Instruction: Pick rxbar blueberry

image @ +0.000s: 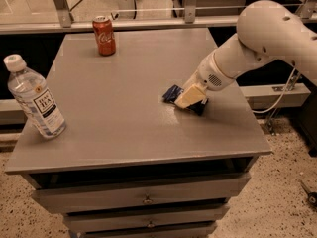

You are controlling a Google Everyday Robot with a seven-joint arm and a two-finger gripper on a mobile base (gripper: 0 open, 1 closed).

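The rxbar blueberry (172, 93) is a small dark blue glossy bar lying on the grey table (124, 113), right of its middle. My gripper (190, 100) comes down from the white arm at the right and sits directly on the bar. Its cream fingers (187, 97) cover the bar's middle and are shut on it. One blue end sticks out to the left and a dark edge shows at the lower right. The bar is still at table height.
A red soda can (104, 35) stands at the back left of the table. A clear water bottle (34, 97) stands near the left edge. The white arm (257, 38) reaches in over the right edge. Drawers (143, 200) are below the tabletop.
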